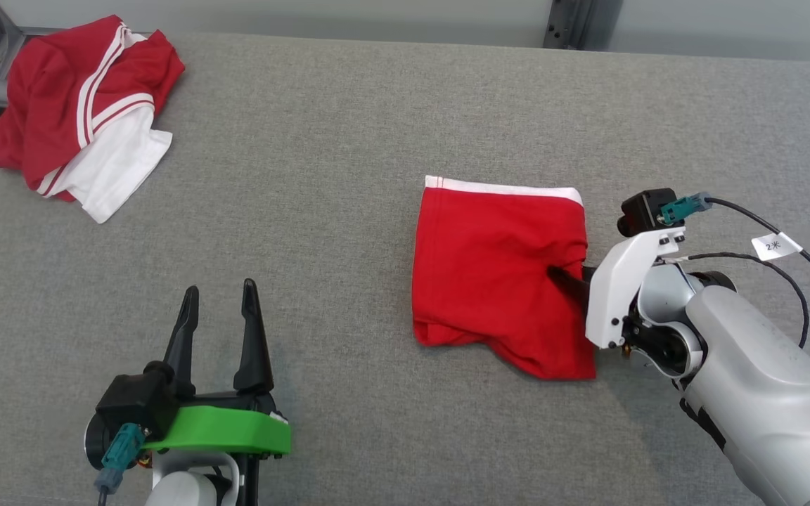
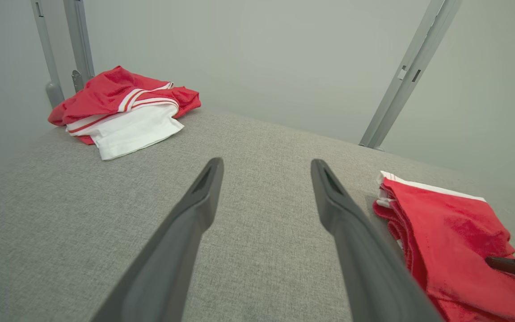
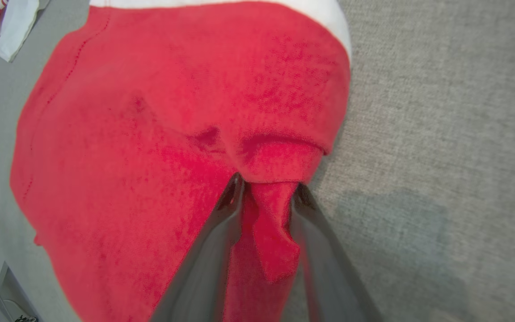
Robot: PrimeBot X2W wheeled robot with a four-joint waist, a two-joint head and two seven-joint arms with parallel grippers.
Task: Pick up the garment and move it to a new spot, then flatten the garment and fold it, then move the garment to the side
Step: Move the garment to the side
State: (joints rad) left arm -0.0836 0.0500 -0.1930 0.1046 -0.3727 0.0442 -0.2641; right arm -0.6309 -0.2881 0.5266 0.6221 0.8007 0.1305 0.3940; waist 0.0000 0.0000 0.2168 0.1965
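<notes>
Red fabric fills my right gripper, its fingers pinching a fold at the near edge of the folded garment, which lies on the grey table just ahead of it. My left gripper stands wide and empty, the garment well off to its right, a red-and-white heap far ahead to its left.

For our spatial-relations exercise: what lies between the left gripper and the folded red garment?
Bare grey table surface, in the head view; the left gripper stands clear of the folded red garment.
</notes>
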